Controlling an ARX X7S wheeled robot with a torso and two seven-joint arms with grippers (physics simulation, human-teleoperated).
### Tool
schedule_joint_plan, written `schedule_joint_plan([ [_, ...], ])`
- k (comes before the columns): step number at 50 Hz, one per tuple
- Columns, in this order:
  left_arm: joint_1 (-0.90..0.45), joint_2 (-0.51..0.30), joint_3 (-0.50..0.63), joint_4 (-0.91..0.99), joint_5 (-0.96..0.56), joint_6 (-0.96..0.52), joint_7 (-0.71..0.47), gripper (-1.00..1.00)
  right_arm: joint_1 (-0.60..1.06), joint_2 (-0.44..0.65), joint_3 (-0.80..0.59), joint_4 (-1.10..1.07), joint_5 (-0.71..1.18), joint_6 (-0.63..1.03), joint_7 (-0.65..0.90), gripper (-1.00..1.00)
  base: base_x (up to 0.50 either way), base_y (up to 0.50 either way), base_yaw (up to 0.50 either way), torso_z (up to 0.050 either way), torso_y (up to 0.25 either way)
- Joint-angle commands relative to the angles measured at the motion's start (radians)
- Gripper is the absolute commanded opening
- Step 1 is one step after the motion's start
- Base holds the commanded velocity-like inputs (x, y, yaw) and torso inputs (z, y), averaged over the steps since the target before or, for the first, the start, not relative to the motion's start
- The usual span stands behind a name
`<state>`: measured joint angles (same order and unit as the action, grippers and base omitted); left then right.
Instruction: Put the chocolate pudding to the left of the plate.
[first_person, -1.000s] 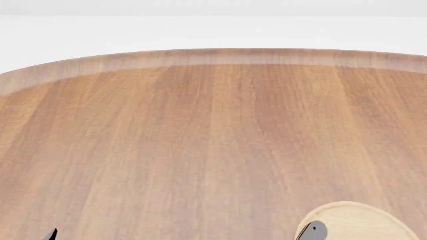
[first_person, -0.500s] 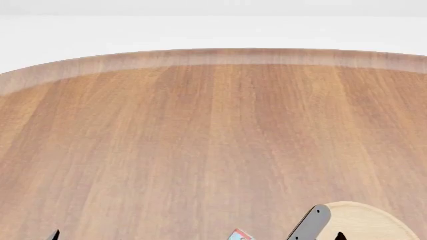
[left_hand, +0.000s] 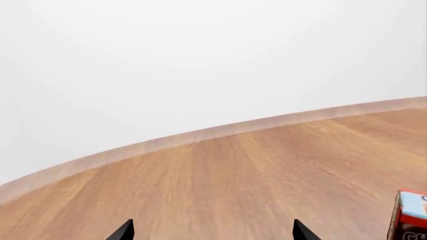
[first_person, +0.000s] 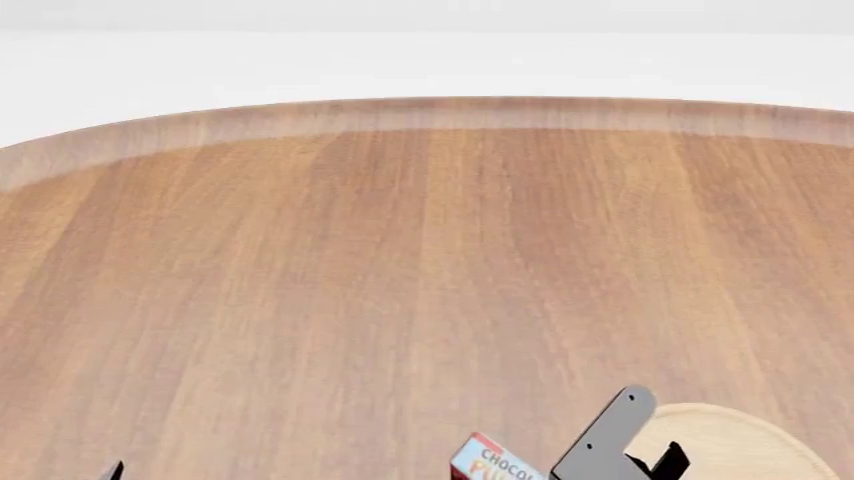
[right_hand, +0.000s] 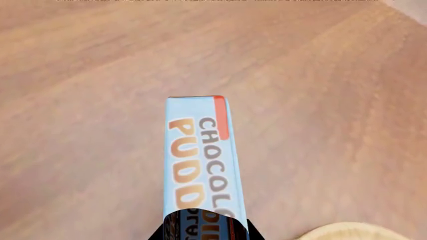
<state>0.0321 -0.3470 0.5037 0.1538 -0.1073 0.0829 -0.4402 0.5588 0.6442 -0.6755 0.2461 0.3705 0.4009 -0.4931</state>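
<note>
Wooden tabletop (first_person: 400, 280) fills nearly the whole head view, its curved far rim running across the upper part with plain white beyond it. Most of that surface lies bare, so open room stretches ahead and to both sides. At the near edge, the chocolate pudding (first_person: 489, 463) pokes into view, its light blue top tilted. Just beside it, on the right, stands the right gripper (first_person: 611, 442), a grey finger rising in front of the plate (first_person: 747, 445), of which only a pale arc shows. In the right wrist view the carton (right_hand: 198, 160) runs lengthwise away from the camera, and the dark fingers clamp its near end, so the right gripper grips the pudding. The left gripper (left_hand: 212, 232) shows only two dark fingertips set well apart over bare wood, open, with the carton off to one side at the frame edge. Half a second ago only a corner of the carton showed; now more of it and the gripper have risen into view.
</note>
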Motion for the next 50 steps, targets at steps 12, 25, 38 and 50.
schedule_joint_plan([
  [12, -0.004, -0.001, 0.007, -0.01, -0.002, 0.007, -0.002, 1.0, 0.065, -0.076, -0.015, 0.185, -0.047, -0.084, -0.04, -1.0, 0.0, 0.0, 0.0, 0.0, 0.0],
  [25, -0.006, -0.003, 0.01, -0.014, -0.003, 0.011, -0.004, 1.0, 0.077, -0.123, -0.02, 0.306, -0.057, -0.151, -0.055, -1.0, 0.0, 0.0, 0.0, 0.0, 0.0],
  [38, -0.006, -0.005, 0.012, -0.012, -0.004, 0.011, -0.007, 1.0, 0.084, -0.158, -0.018, 0.384, -0.054, -0.196, -0.069, -1.0, 0.0, 0.0, 0.0, 0.0, 0.001],
  [50, -0.007, -0.006, 0.015, -0.013, -0.005, 0.011, -0.009, 1.0, 0.097, -0.194, -0.02, 0.498, -0.063, -0.26, -0.087, -1.0, 0.0, 0.0, 0.0, 0.0, 0.0],
])
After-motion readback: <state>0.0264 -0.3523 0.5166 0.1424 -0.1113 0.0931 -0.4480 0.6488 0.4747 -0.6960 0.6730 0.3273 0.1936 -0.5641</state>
